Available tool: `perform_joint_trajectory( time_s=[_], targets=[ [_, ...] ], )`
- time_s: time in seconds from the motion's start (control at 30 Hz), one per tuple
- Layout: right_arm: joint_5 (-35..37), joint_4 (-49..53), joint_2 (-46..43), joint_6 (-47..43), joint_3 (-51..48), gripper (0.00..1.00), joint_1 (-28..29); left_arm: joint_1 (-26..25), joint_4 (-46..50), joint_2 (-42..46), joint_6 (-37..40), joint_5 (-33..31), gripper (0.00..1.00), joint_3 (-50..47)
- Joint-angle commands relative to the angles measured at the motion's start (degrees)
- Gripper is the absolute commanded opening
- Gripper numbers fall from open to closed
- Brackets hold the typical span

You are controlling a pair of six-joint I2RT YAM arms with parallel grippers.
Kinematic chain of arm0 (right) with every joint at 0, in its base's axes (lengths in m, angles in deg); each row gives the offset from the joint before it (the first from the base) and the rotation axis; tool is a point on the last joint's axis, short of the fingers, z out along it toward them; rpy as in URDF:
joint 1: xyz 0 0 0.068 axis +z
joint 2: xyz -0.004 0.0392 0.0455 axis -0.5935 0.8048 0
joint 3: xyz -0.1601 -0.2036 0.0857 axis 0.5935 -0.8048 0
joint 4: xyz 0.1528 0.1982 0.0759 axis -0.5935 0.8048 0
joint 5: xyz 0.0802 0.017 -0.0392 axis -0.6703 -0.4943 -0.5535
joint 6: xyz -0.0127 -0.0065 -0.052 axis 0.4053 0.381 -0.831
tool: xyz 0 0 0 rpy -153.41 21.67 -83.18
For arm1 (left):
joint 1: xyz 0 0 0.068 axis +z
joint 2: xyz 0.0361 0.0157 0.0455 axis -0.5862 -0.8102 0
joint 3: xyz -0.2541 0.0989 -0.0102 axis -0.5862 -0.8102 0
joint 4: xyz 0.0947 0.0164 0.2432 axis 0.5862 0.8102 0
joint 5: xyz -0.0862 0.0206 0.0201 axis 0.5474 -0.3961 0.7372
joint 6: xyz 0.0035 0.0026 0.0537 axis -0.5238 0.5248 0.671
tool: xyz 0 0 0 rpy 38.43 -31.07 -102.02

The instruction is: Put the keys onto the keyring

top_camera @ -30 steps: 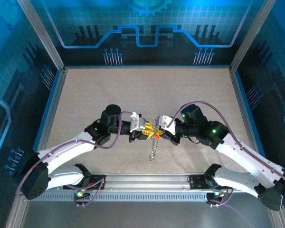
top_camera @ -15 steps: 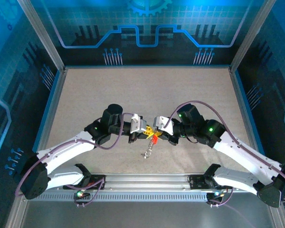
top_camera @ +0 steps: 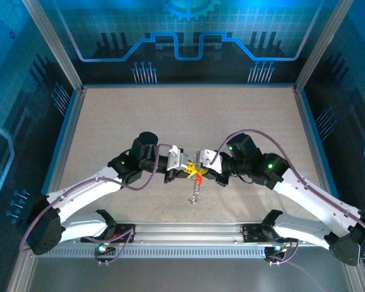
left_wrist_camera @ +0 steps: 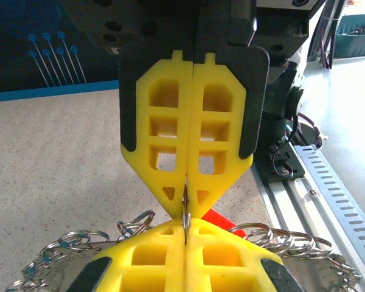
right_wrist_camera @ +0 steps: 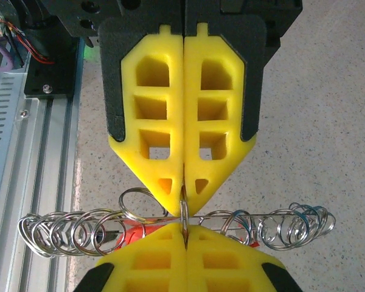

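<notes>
My left gripper (top_camera: pixel 188 171) and right gripper (top_camera: pixel 201 170) meet tip to tip above the table's middle. Both are shut on the same small silver ring (right_wrist_camera: pixel 184 210), seen edge-on between the yellow fingertips (left_wrist_camera: pixel 170 237). That ring (left_wrist_camera: pixel 185 210) belongs to the keyring (right_wrist_camera: pixel 243 216), a thin wire strung with several small rings that runs left and right of the grip. From above, the keyring (top_camera: pixel 195 193) hangs down like a chain. A key's red head (left_wrist_camera: pixel 222 218) shows just behind the tips, also red (right_wrist_camera: pixel 118 228) under the wire and red (top_camera: pixel 199 179) from above.
The speckled tabletop (top_camera: pixel 182 115) lies open beyond the grippers. An aluminium rail (top_camera: pixel 188 230) with both arm bases runs along the near edge, close below the hanging rings. Blue panels and metal posts (top_camera: pixel 70 91) fence the table.
The hanging keyring swung left and has come back to hang straight down. Both grippers stay tip to tip, shifted very slightly away from the rail.
</notes>
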Motion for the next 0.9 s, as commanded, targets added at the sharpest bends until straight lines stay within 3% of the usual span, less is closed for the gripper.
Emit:
perform_joint_trajectory(
  time_s=[0.0, 0.3, 0.43, 0.6, 0.87],
  targets=[
    [-1.03, -2.07, -1.60, -1.04, 0.84, 0.12, 0.38, -0.33, -9.33, 2.20, -3.00, 1.75, 0.00, -1.80],
    [-2.87, -1.47, -4.43, -1.39, -1.49, 0.20, -2.26, 1.04, -27.52, 4.09, -12.29, 2.32, 0.00, -7.87],
    [-4.25, -1.11, -4.25, -1.41, -1.37, 0.16, -2.44, 1.20, -32.79, 3.60, -14.62, 2.02, 0.00, -9.31],
    [-5.18, -1.45, -3.73, -1.09, -1.39, 0.01, -2.53, 1.27, -38.91, 2.79, -17.27, 0.98, 0.00, -10.99],
    [-5.81, -1.17, -2.07, -0.43, -1.23, 0.00, -2.74, 1.27, -41.87, 3.04, -18.21, -1.42, 0.00, -12.27]
  ],
)
